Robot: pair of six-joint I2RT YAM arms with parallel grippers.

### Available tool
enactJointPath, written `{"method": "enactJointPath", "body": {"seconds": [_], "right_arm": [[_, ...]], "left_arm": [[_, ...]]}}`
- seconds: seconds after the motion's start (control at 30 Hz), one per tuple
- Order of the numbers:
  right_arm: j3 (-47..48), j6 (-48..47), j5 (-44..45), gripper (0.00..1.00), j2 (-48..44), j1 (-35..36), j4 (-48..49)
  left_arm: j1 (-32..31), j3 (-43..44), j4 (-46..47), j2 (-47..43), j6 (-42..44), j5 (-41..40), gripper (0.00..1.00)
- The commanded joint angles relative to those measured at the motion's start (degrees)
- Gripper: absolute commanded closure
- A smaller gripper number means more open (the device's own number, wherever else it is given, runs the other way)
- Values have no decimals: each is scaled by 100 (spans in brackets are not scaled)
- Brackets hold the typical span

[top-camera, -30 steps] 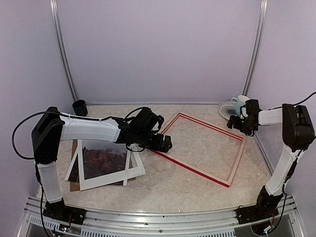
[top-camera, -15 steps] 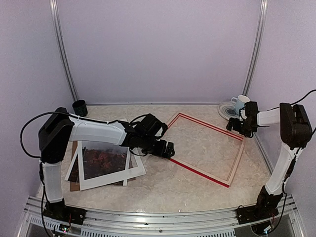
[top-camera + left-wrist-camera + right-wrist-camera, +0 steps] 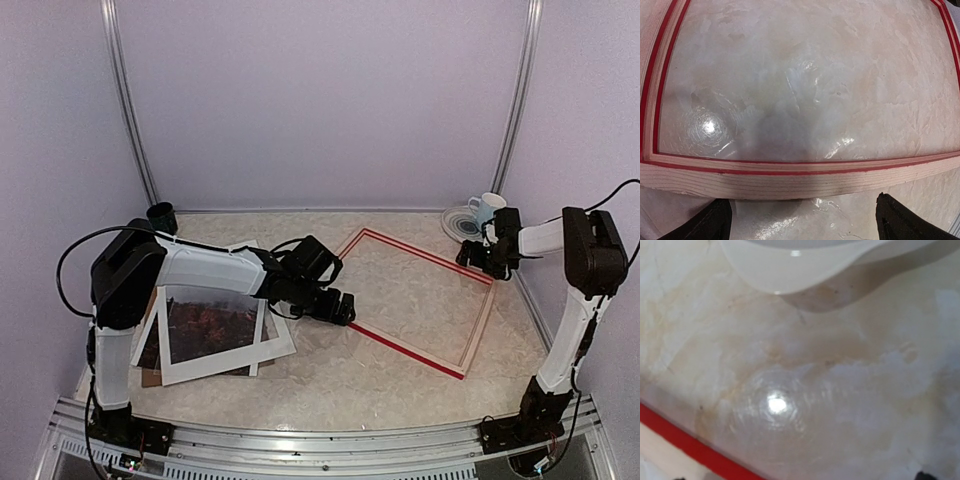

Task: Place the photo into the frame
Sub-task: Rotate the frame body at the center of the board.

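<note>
The frame (image 3: 400, 345) lies flat right of centre with its pale wood back up and red edges showing. My left gripper (image 3: 340, 306) hangs low just outside the frame's near-left rail (image 3: 800, 175). It is open, and only bare table lies between its dark fingertips (image 3: 710, 222). The photo (image 3: 210, 325) lies at the left under a white mat (image 3: 215, 372), its reddish-brown landscape showing through the cut-out. My right gripper (image 3: 481, 256) is open and empty, low by the frame's far-right corner. Its view shows a strip of the frame's red edge (image 3: 685, 445).
A brown backing board (image 3: 150, 376) lies under the mat. A black cup (image 3: 161, 215) stands at the back left. A mug (image 3: 487, 208) on a saucer (image 3: 460, 225) sits at the back right, and the saucer's rim (image 3: 790, 265) is close to my right gripper.
My left gripper has dropped and slid a little toward the near side along the frame's left rail, its elbow swinging right. The right gripper has dropped slightly.
</note>
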Motion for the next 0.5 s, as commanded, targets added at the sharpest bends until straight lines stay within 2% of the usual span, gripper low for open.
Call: {"method": "enactJointPath", "body": {"seconds": [0.0,0.23,0.47], "right_arm": [[23,19,-157,1,46,-80,-26],[-712,331,-598,1,-276,-58,209],[-1295,412,-642,1,-747,29,334]], "left_arm": [[122,137,128,218,-17,117,1],[296,231,287,368,-53,207,1],[453,348,457,472,-104,314,1]]}}
